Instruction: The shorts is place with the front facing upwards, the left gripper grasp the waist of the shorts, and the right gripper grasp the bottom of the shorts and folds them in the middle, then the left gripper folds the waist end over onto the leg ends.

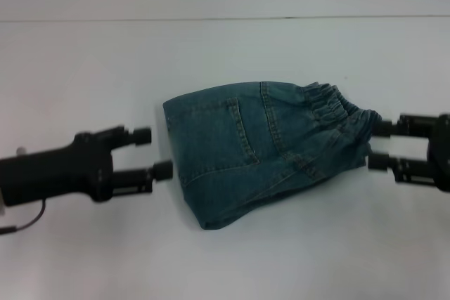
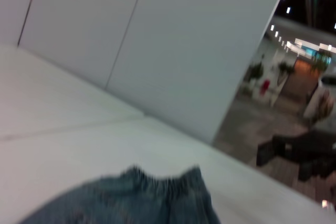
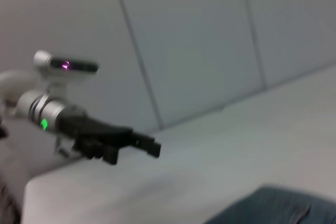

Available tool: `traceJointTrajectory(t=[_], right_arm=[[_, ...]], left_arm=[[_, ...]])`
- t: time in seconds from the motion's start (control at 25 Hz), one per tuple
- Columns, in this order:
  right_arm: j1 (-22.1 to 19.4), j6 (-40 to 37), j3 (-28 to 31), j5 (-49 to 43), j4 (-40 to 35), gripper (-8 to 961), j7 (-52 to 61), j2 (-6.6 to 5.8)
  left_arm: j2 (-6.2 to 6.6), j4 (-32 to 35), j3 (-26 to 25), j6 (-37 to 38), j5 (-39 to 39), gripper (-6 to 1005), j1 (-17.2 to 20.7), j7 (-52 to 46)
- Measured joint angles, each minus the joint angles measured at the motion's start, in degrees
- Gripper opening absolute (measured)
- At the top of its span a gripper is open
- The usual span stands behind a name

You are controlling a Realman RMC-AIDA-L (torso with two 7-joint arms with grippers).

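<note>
The blue denim shorts [image 1: 260,152] lie folded in half on the white table [image 1: 84,68], with a patch pocket on top. Their gathered elastic waist [image 1: 337,110] points right and the straight leg hems [image 1: 176,142] point left. My left gripper [image 1: 162,152] is open just left of the hems, raised well above them. At the waist's edge my right gripper [image 1: 376,145] stands open, its fingers well above the band. The left wrist view shows the waist [image 2: 157,179] and the right gripper [image 2: 270,150] beyond it. The right wrist view shows denim [image 3: 273,205] and the left gripper [image 3: 149,145] farther off.
The table's far edge [image 1: 225,19] meets a pale wall. Bare white table surface surrounds the shorts on all sides. Grey wall panels [image 2: 157,51] stand behind the table.
</note>
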Motion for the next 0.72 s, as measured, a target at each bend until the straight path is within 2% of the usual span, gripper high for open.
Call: traceJointTrajectory(t=[0.12, 0.24, 0.44, 0.72], right_arm=[[-1.06, -0.05, -3.34, -1.15, -1.92, 570, 2.1, -0.69], [-1.19, 0.92, -3.58, -4.02, -2.3, 637, 2.63, -1.01], [-0.33, 4.84, -3.94, -7.42, -2.36, 767, 4.52, -0.42], [0.52, 6.91, -4.23, -8.95, -2.55, 767, 4.92, 0.56]], left_arm=[[-0.21, 1.28, -1.0, 0.85, 3.81, 877, 0.91, -0.03], [-0.28, 1.88, -1.77, 0.79, 6.1, 877, 1.13, -0.57], [-0.15, 2.21, -2.08, -0.89, 8.15, 877, 0.59, -2.39], [0.02, 2.22, -1.73, -1.86, 9.11, 877, -0.45, -3.51]])
